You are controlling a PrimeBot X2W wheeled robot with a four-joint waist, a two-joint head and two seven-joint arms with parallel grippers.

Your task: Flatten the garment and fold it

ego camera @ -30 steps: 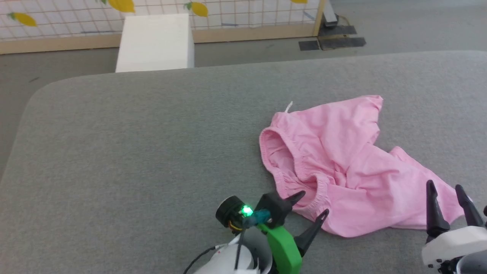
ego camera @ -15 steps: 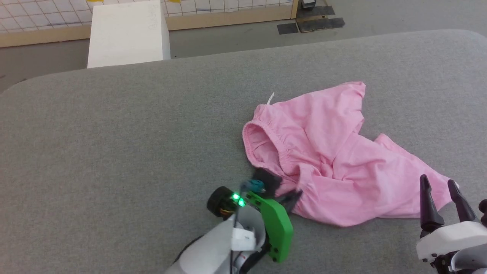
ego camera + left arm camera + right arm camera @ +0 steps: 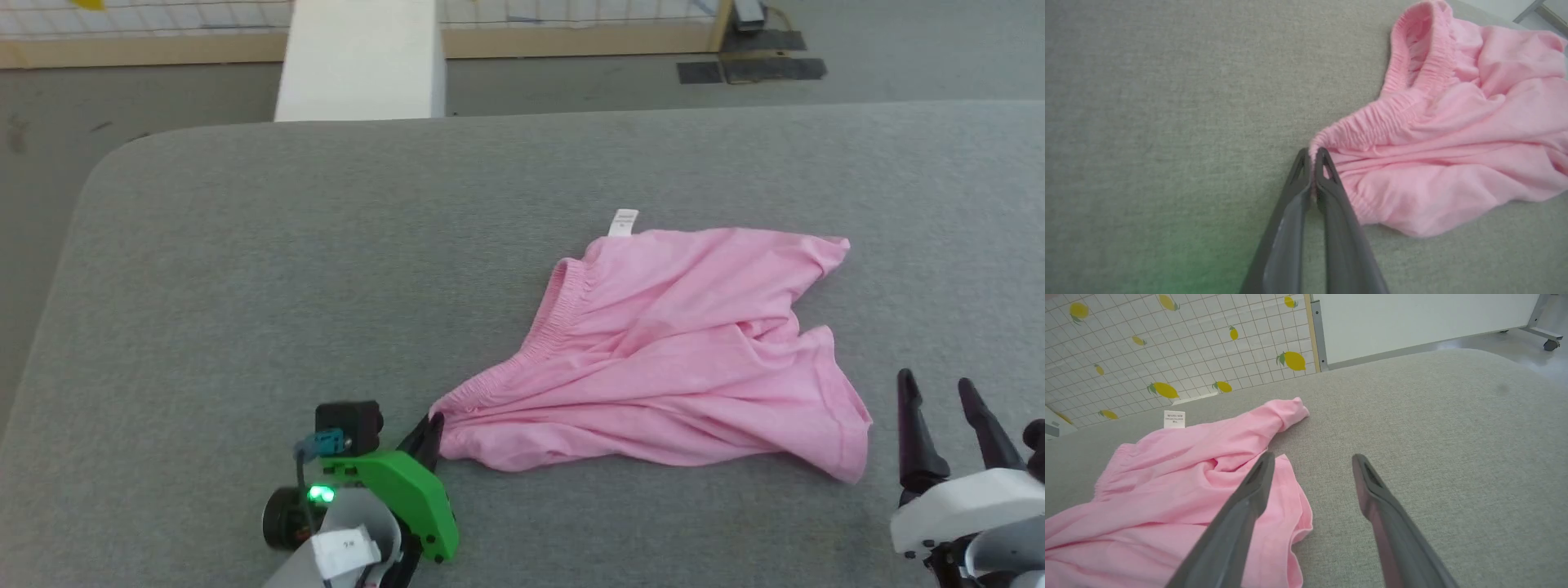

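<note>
Pinching one end of the gathered elastic waistband [image 3: 490, 380], the left gripper [image 3: 430, 431] sits low on the grey padded table [image 3: 245, 286] in the head view. The light-pink soft fabric shorts [image 3: 678, 359] lie right of centre, wrinkled, with the small white label [image 3: 624, 221] at the far edge. Right gripper [image 3: 947, 400]: fingers apart, holding nothing, just beside the near hem.

Left wrist view: fingers [image 3: 1337, 212] pressed together on a thin bite of waistband. Risk: the bite looks shallow, and the elastic may slip out under a hard pull.

Right wrist view: right gripper [image 3: 1312, 457] spread above hem and table. Risk: with no second anchor, a pull would likely drag the whole garment rather than flatten it, and the creases would not come out.
</note>
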